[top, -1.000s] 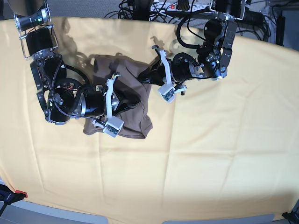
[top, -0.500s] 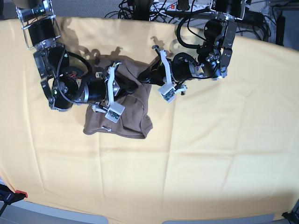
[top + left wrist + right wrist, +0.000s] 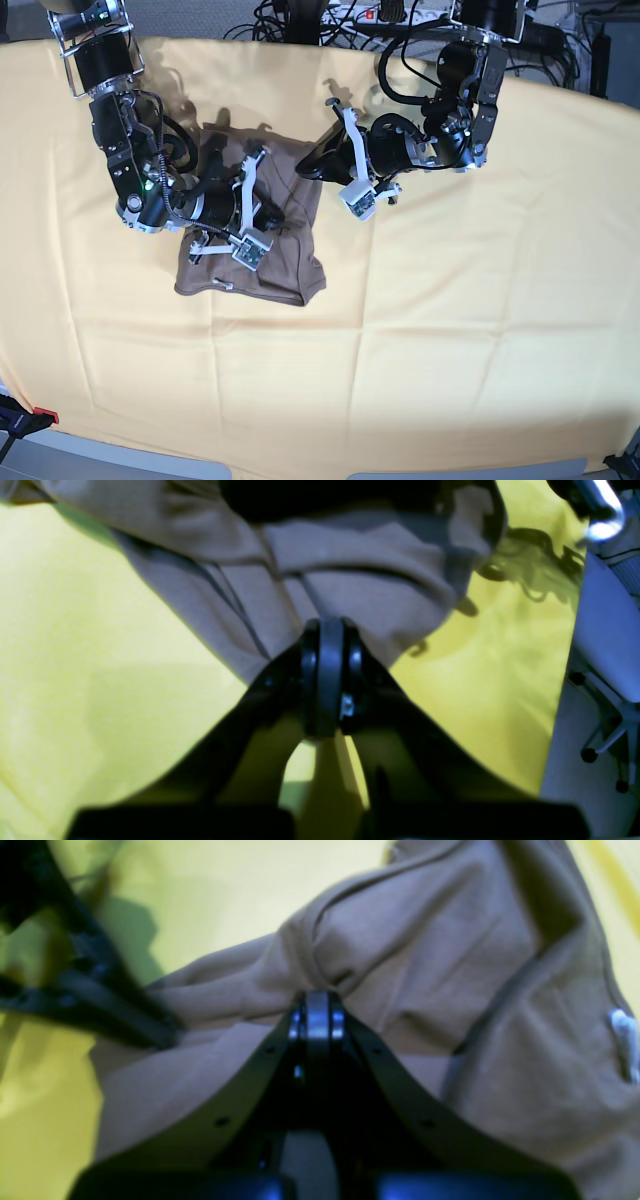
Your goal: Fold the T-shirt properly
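Note:
The taupe T-shirt (image 3: pixel 290 265) lies bunched on the yellow cloth, left of centre. My right gripper (image 3: pixel 273 216) sits over the shirt's middle. The right wrist view shows this gripper (image 3: pixel 317 999) shut on a pinched ridge of the T-shirt (image 3: pixel 425 950), with a small white label (image 3: pixel 622 1040) at the fabric's right edge. My left gripper (image 3: pixel 308 168) is at the shirt's upper right corner. In the left wrist view it (image 3: pixel 325 625) is shut on a gathered fold of the T-shirt (image 3: pixel 350 565), lifted a little off the cloth.
The yellow cloth (image 3: pixel 450 330) covers the whole table. Cables (image 3: pixel 300 20) run along the back edge. A red clamp (image 3: pixel 40 415) sits at the front left corner. A chair base (image 3: pixel 605 740) stands beyond the table edge in the left wrist view.
My right arm has come down a little; the shirt's outline has shifted only slightly. The left arm has hardly moved.

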